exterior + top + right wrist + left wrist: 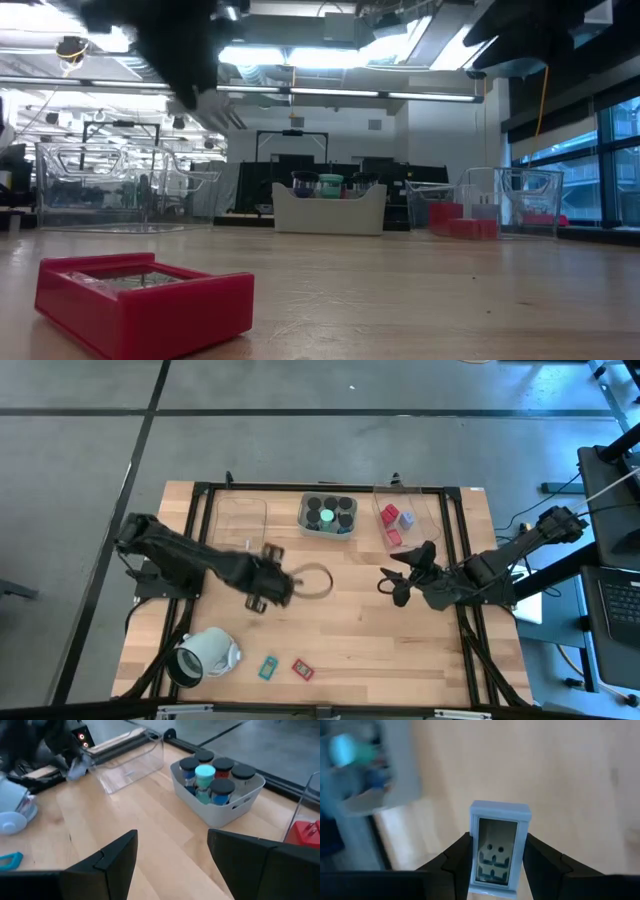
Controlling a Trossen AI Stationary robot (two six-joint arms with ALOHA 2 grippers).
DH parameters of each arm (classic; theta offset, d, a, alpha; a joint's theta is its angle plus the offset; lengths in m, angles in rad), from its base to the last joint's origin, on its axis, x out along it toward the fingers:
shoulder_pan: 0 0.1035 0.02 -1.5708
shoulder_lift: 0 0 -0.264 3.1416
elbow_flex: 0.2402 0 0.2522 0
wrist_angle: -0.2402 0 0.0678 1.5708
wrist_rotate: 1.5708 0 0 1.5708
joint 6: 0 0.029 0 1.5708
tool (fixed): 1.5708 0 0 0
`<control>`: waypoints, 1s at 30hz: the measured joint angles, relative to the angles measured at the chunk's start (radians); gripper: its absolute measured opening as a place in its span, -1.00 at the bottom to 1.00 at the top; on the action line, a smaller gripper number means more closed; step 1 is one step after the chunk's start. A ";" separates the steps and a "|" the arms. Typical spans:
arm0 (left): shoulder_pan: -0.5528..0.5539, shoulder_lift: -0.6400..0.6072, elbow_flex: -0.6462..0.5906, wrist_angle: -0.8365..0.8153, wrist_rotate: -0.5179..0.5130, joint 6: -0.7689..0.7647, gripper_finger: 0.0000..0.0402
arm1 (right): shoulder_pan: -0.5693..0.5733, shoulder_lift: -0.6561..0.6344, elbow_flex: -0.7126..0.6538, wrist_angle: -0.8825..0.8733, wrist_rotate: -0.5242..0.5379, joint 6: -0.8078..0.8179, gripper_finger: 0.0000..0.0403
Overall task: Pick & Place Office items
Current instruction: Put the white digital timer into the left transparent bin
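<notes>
My left gripper [497, 865] is shut on a pale blue flat rectangle [499, 845] and hangs above the table's middle left [272, 588]. My right gripper [390, 585] stands open with nothing between its fingers [172, 855], right of the middle. A teal flat rectangle [268, 667] and a red one [302, 669] lie flat near the front edge; the red one [145, 300] fills the low view's foreground. Short black cylinders stand in a white bin [328, 515]. Red blocks and a pale blue cube sit in a clear tray [395, 525]. My left gripper pinches the pale blue rectangle by its two long sides [474, 857], toward one short end, between the two fingers [452, 862]. The fingers come from above, slanting steeply down. The piece is lifted clear of the table, its framed face toward the wrist camera.
A large pale mint hollow cylinder [205, 655] lies at the front left. A second clear tray [240, 520] stands at the far left, beside the white bin [220, 795]. Bare wood lies between the two grippers.
</notes>
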 joint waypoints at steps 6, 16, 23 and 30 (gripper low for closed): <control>0.138 -0.191 0.000 -0.046 -0.052 -0.067 -0.28 | 0.000 0.033 0.000 0.000 -0.031 0.013 0.22; 0.395 -0.402 0.000 -0.135 -0.156 -0.534 -0.28 | 0.000 0.071 0.000 0.000 -0.035 0.027 0.22; 0.522 -0.412 -0.043 -0.179 -0.181 -0.723 -0.28 | 0.000 0.080 0.000 0.000 -0.031 0.027 0.21; 0.623 -0.411 -0.248 -0.113 -0.103 -0.752 -0.28 | 0.000 0.080 0.000 0.000 -0.028 0.027 0.21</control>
